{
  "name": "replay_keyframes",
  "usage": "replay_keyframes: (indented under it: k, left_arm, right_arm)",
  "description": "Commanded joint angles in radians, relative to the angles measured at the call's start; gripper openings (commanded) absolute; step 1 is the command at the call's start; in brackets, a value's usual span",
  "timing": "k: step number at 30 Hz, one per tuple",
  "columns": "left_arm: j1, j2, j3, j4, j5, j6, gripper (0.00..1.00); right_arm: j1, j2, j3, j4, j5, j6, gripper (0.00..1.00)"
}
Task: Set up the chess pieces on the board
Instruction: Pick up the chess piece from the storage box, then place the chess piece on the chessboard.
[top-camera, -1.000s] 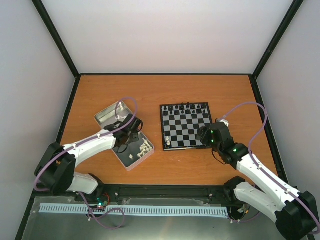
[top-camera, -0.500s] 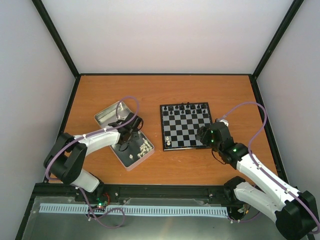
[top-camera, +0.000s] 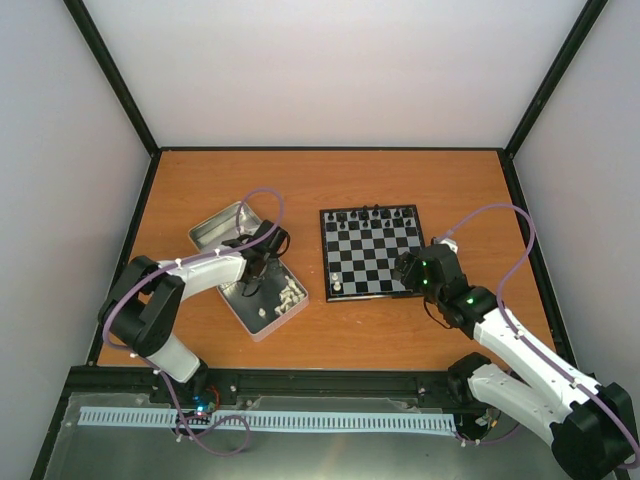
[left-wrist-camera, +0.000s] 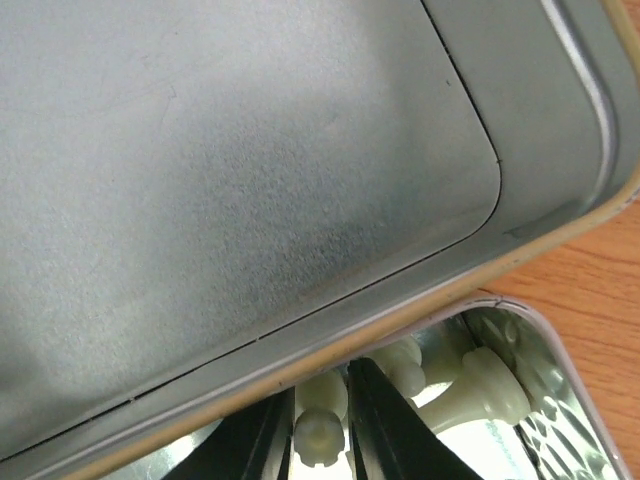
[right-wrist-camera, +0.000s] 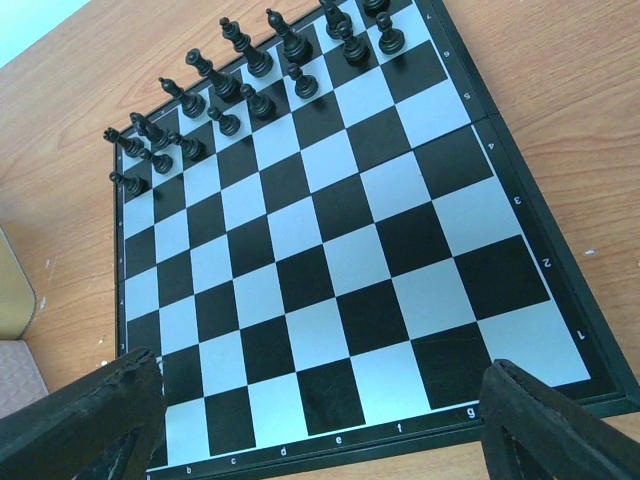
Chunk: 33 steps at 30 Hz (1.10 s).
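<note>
The board lies right of centre, and two white chess pieces stand at its near left corner. More cream chess pieces lie in an open metal tin to the left. My left gripper reaches down into that tin. In the left wrist view its black fingers press on both sides of one cream piece, with other pieces lying just to the right. My right gripper hangs open over the board's near edge with nothing between its fingers.
Black pieces fill the board's two far rows and show in the right wrist view as black pieces. The tin's lid lies beside the tin, filling most of the left wrist view as a grey lid. Black frame rails border the table.
The left gripper's jaws have closed in on a cream piece in the tin, and the left arm's elbow has swung forward. The right arm has not moved.
</note>
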<state>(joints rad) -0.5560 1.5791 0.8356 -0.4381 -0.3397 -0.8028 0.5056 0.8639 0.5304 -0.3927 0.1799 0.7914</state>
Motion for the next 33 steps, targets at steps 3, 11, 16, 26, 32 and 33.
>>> replay_keyframes:
  k: [3,11,16,26,32,33]
  left_arm:
    - [0.013,-0.007,0.027,0.018,-0.029,0.019,0.16]
    - [0.013,-0.003,0.018,0.033,-0.022,0.048,0.12]
    - [0.013,-0.077,0.016,-0.012,0.029,0.077,0.1]
    - [-0.092,-0.284,0.03,-0.056,0.209,0.18,0.1]
    - [-0.239,-0.242,0.159,0.06,0.28,0.237,0.11]
    - [-0.26,-0.217,0.188,0.079,0.282,0.246,0.11]
  right_arm:
    - [0.002,-0.022,0.024,-0.005,0.036,0.002,0.86]
    - [0.002,-0.022,0.023,-0.002,0.033,0.0,0.86]
    - [0.002,-0.034,0.021,-0.005,0.041,0.0,0.86]
    - [-0.001,-0.022,0.038,-0.008,0.099,-0.032,0.86]
    - [-0.02,-0.061,0.088,-0.076,0.208,-0.067,0.86]
    - [-0.021,-0.077,0.098,-0.092,0.234,-0.071,0.86]
